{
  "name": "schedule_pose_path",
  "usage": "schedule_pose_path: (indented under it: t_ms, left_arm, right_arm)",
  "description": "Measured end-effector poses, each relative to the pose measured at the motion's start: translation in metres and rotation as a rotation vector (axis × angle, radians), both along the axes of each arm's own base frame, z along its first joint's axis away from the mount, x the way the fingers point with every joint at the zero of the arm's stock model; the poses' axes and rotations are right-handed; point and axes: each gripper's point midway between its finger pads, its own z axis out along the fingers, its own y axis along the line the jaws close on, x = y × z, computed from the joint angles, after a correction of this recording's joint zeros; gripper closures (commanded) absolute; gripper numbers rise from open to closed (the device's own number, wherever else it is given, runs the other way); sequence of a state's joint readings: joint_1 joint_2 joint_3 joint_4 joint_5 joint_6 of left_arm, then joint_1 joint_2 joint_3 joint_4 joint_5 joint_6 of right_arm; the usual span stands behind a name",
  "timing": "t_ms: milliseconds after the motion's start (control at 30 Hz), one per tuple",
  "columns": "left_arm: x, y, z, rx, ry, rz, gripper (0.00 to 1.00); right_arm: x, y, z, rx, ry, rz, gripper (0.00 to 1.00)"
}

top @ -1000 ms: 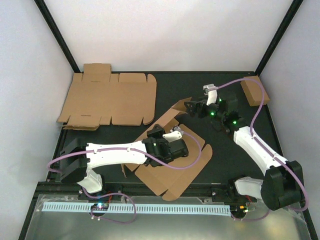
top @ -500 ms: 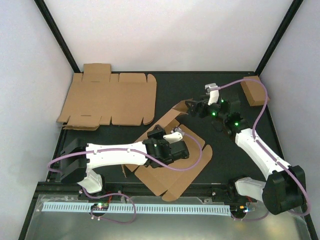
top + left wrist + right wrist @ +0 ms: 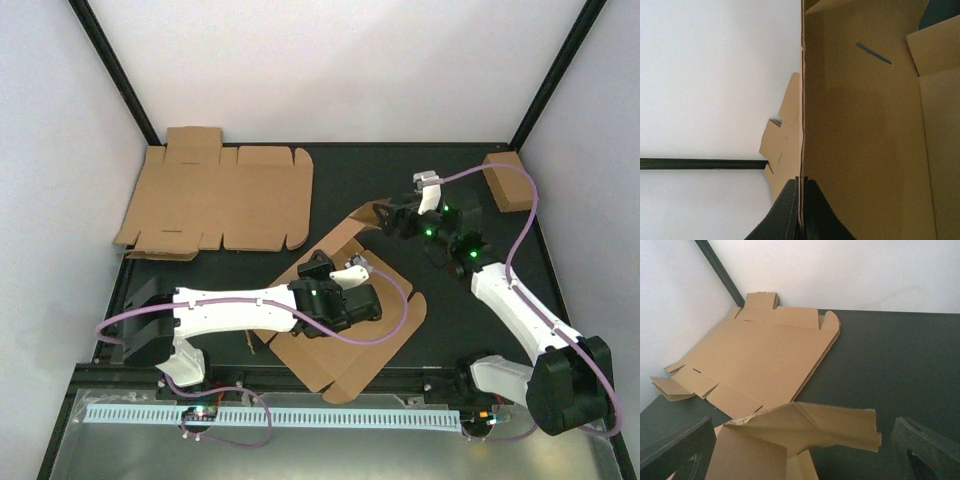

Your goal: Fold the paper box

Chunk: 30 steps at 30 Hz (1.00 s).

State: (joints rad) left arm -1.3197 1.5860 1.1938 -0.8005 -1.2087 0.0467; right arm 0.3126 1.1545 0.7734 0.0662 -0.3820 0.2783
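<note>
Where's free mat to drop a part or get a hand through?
Free: far strip between flat blank and small box; near-right mat between paper box and right arm base. Crowded: centre, left end effector and right end effector at the box.

left tool clamped tight, right tool spread wide

No lettering, label, brand, number or sign can be read in any view. The paper box shows only plain brown cardboard.
</note>
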Motion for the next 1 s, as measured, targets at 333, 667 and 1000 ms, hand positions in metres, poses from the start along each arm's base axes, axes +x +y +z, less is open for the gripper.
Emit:
schedule_pose_path:
  t_ms: [333,667,1000]
  left_arm:
    - [-0.004,-0.003,0.009,0.002,-0.016,-0.009,0.98]
    - [-0.005,-0.005,0.012,0.013,-0.028,-0.017,0.98]
    - [-0.008,-0.007,0.014,0.021,-0.028,-0.030,0.98]
  right_arm:
    - [0.000,0.001,0.001,-0.007,-0.019,0.009,0.00]
    - [0.000,0.000,0.000,-0.020,-0.028,0.008,0.00]
    - [0.004,0.002,0.000,-0.032,-0.053,0.018,0.00]
